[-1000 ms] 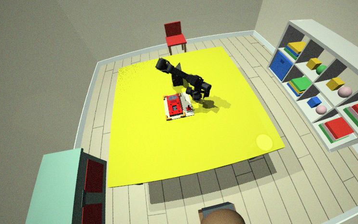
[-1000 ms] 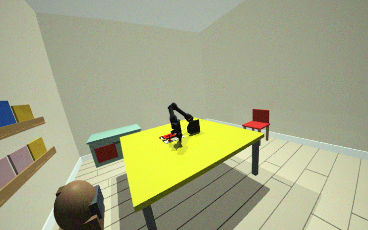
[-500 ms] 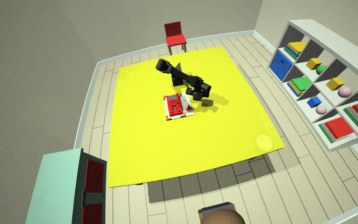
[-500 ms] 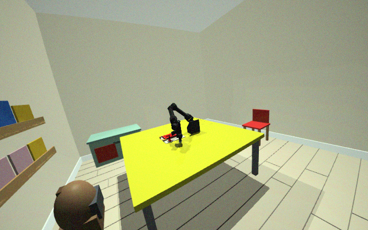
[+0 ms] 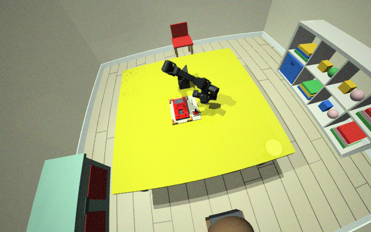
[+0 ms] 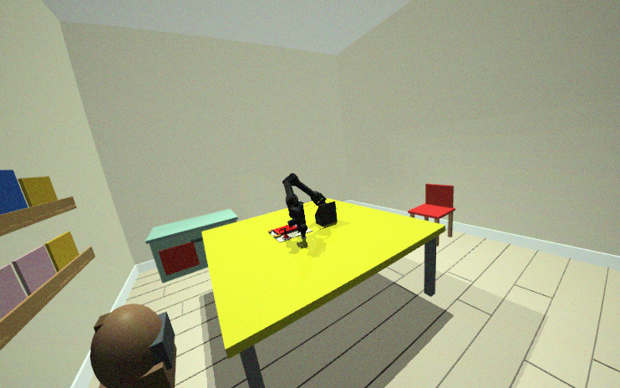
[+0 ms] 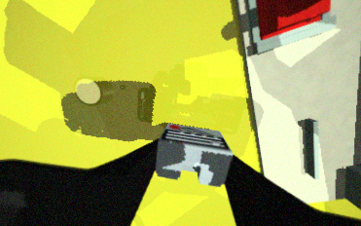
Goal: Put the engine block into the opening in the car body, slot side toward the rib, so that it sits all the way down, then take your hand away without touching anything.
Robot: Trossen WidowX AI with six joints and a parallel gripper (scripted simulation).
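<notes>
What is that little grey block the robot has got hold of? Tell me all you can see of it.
The engine block is a small grey box with a darker ribbed top, a red dot near one corner and a notch cut into its pale near face. It is clamped between the gripper's two black fingers, above the yellow table, beside the white base board, not yet in the red car body.

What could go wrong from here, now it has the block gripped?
1. The gripper is shut on the engine block over the yellow table, beside the white base plate; a slip in transit could twist the block's slot off the rib.
2. The red car body has small neighbouring parts; the fingers could clip them on retreat.
</notes>
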